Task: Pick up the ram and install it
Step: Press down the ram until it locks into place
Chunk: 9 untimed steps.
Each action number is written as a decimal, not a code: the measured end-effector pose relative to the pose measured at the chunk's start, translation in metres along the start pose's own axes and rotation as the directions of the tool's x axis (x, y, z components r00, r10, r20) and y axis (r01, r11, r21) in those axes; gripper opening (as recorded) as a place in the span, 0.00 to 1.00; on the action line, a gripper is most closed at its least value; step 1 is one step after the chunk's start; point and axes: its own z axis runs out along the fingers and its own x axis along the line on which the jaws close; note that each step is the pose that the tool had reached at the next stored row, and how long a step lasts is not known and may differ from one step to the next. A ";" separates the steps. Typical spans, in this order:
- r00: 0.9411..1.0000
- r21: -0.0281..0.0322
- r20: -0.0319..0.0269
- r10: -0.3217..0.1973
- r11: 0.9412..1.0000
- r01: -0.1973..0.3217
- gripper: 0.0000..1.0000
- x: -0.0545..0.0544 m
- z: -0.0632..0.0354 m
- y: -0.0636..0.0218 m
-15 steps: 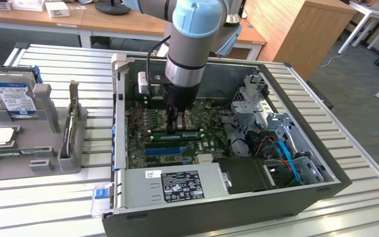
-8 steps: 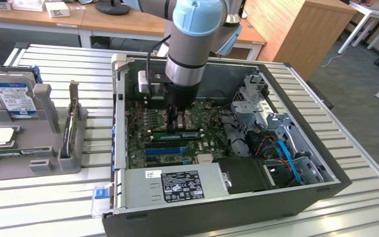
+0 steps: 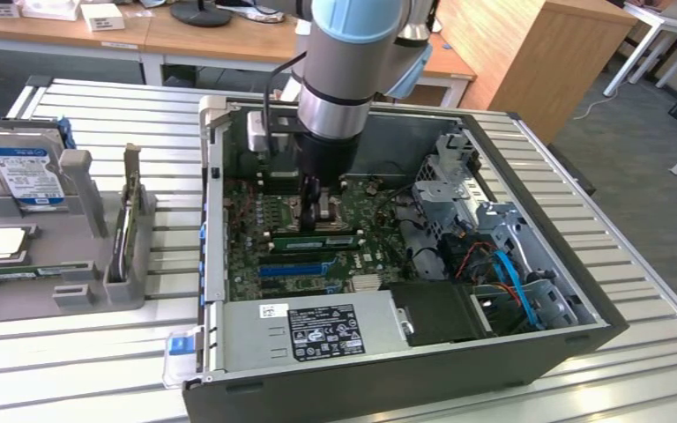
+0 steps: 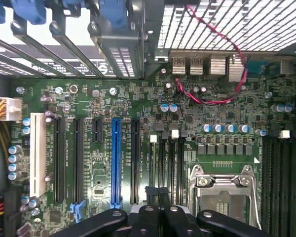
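Note:
In the exterior view my gripper (image 3: 315, 214) reaches down into the open computer case (image 3: 574, 308), over the middle of the motherboard (image 3: 374, 220). Its fingers are shut together with nothing between them. Directly under the fingertips, the ram (image 3: 315, 238), a long narrow green stick, stands on edge in a slot on the board. I cannot tell whether the tips touch it. In the wrist view the shut gripper (image 4: 158, 190) hangs over the row of black memory slots (image 4: 171, 163), beside the empty silver processor socket (image 4: 222, 197).
On the exterior view's left, a grey fixture (image 3: 103, 291) on the slatted table holds a hard drive (image 3: 27, 172) with a blue-white label and a square silver processor chip (image 3: 0, 245). Inside the case are the power supply (image 3: 315, 330), drive cages (image 3: 457, 185) and cables (image 3: 509, 273).

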 end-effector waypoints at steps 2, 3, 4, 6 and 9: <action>1.000 0.000 0.000 0.000 1.000 0.000 0.11 0.000 -0.0038 0.0000; 1.000 0.000 0.000 0.000 1.000 0.000 0.11 0.000 -0.0057 0.0001; 1.000 0.000 0.000 0.000 1.000 0.000 0.11 0.000 -0.0079 0.0001; 1.000 0.000 0.000 0.000 1.000 0.000 0.11 0.000 -0.0111 0.0001; 1.000 0.000 0.000 0.000 1.000 0.000 0.11 0.000 -0.0130 0.0001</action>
